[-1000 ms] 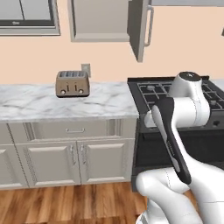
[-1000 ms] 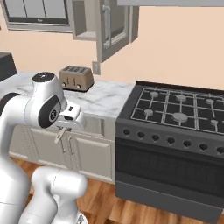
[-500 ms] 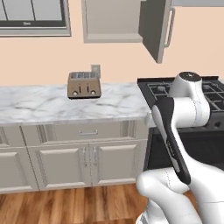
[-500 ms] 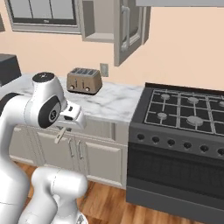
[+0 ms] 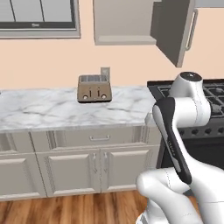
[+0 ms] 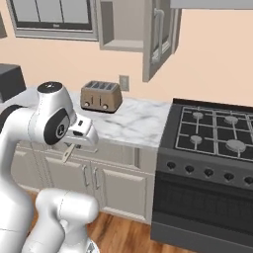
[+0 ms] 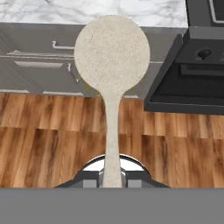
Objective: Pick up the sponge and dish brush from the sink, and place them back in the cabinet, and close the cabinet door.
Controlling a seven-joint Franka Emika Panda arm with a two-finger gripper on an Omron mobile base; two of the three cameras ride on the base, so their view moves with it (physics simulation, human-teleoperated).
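My gripper (image 7: 112, 176) is shut on the thin pale handle of the dish brush (image 7: 112, 54), whose round cream head points away from the hand, over the wood floor in front of the base units. In the right base view the gripper (image 6: 75, 144) hangs below the arm's elbow at counter-front height, with the dish brush (image 6: 68, 153) slanting down from it. The grey-taupe cabinet (image 5: 124, 22) hangs on the wall above the counter, and its cabinet door (image 5: 175, 31) stands swung open to the right. The same cabinet (image 6: 121, 22) and cabinet door (image 6: 159, 37) appear top centre. The sponge and the sink are out of view.
A brown toaster (image 5: 94, 87) stands on the white marble counter (image 5: 39, 109) beside a wall outlet. A black gas stove (image 6: 212, 138) adjoins the counter on the right. Beige base units (image 5: 70, 168) run under the counter. A microwave (image 5: 37, 17) is at upper left.
The whole picture has slid to the right in both base views, so the base has moved. The arm keeps its pose and the brush stays in the shut gripper.
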